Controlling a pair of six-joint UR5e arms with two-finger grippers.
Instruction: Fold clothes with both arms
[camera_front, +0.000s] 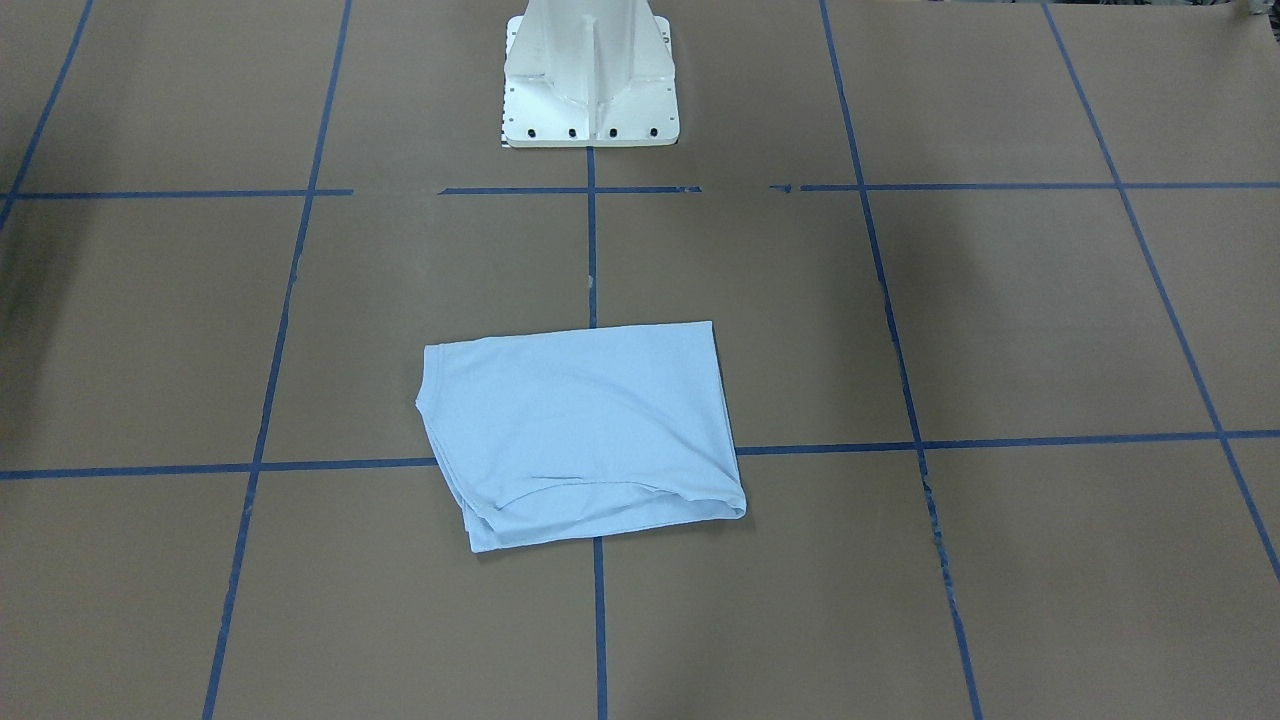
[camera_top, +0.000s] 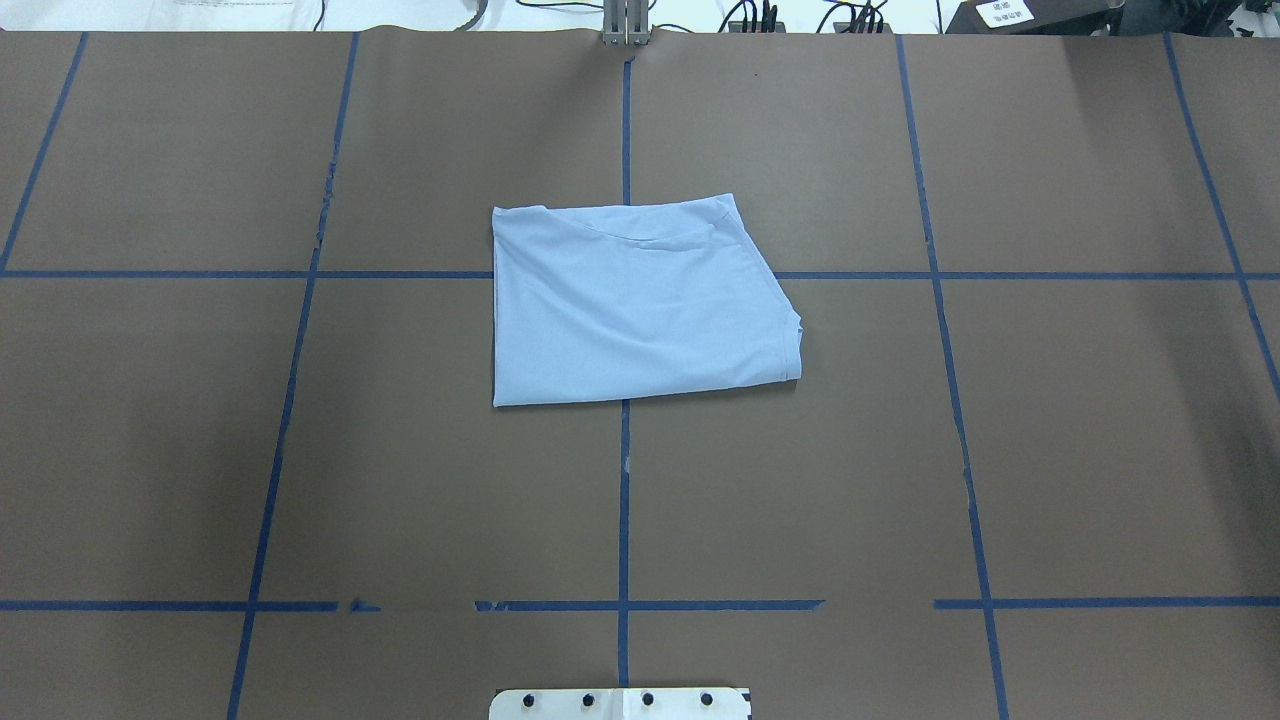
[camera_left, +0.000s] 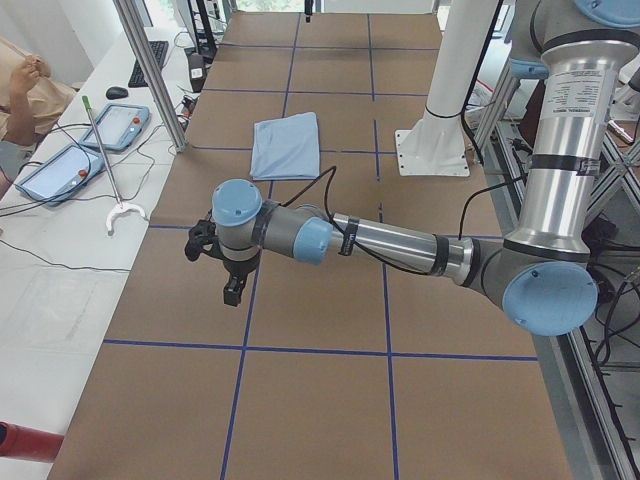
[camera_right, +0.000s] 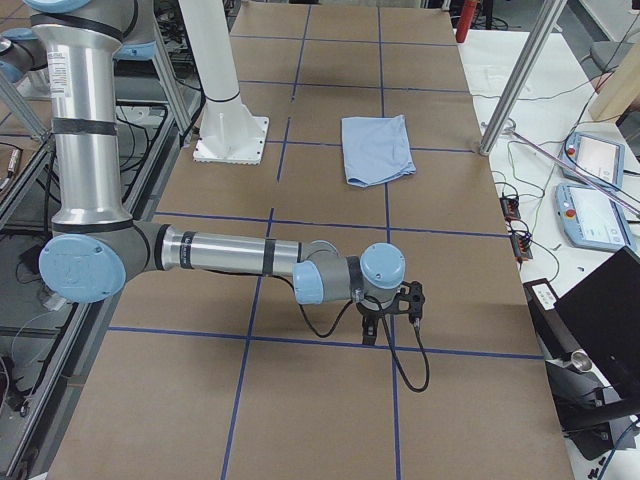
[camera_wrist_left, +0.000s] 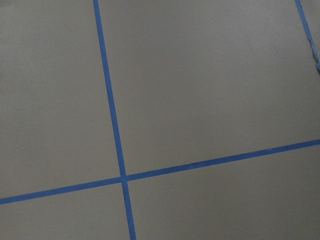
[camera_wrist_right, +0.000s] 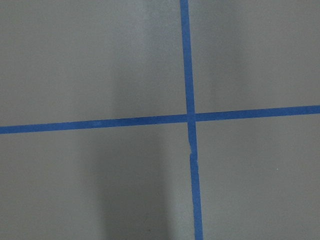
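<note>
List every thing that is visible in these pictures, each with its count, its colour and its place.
T-shirt: one, pale blue, folded, flat at the table's middle, across a tape line.
table: one, brown cover with a blue tape grid.
pedestal: one, white, at the robot's edge of the table.
teach pendants: two, blue with pale grey screens, on the white side bench.
keyboard: one, black, same bench.
person: one, partly seen beside that bench.
left arm: one, grey with light-blue caps, over bare table.
right arm: one, same colours, over bare table.
left pincer: one, black, pointing down and open.
right pincer: one, black, pointing down and open.
</note>
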